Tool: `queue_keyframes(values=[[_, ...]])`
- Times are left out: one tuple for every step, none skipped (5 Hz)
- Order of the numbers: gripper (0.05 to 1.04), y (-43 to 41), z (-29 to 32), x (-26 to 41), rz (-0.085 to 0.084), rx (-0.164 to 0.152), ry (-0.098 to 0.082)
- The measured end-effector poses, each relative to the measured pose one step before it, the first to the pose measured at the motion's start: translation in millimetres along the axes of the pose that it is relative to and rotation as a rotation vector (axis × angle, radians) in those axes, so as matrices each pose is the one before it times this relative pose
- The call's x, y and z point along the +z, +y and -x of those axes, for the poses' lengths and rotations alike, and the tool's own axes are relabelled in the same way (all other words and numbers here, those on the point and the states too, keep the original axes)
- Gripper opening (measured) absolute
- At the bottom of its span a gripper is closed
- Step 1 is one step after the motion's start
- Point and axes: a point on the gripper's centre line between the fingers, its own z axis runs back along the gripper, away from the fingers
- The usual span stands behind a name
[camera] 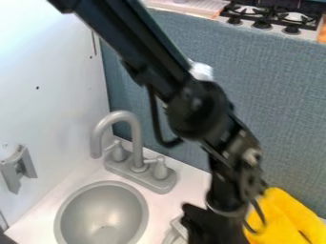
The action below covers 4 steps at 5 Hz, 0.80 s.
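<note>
Camera view: black arm [191,100] enters at the top left, slants down to the right across the frame; gripper [207,226] sits at the bottom edge, right of the sink [102,214]. Jaw state: cannot tell, neither spread nor pinch is readable from this angle. Yellow thing [283,219] (soft-looking, maybe cloth) lies at the lower right, just beside the gripper and partly behind the arm's wrist; contact unclear. Light grey piece [176,232] is just left of the gripper, partly cut off by the bottom edge. Grey faucet [134,138] stands behind the sink, spout curving left, two handles on its base. Grey bracket [18,167] is on the white wall [47,71] at left. Blue-grey panel [274,95] runs behind the counter [191,187]; stove [270,21] at the top right, beyond the panel
</note>
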Motion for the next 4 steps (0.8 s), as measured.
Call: queue_keyframes(values=[[0.594,25.51,1.85,-13.92,-0.0255,0.0584,0.0529],[0.594,15.73,-4.85,-27.25,-0.0059,0.0345,0.0703],[0.594,2.52,-8.49,-7.94,0.0024,0.0030,-0.0261],[0.594,-0.34,-12.20,-5.95,-0.0067,0.0141,-0.0402]])
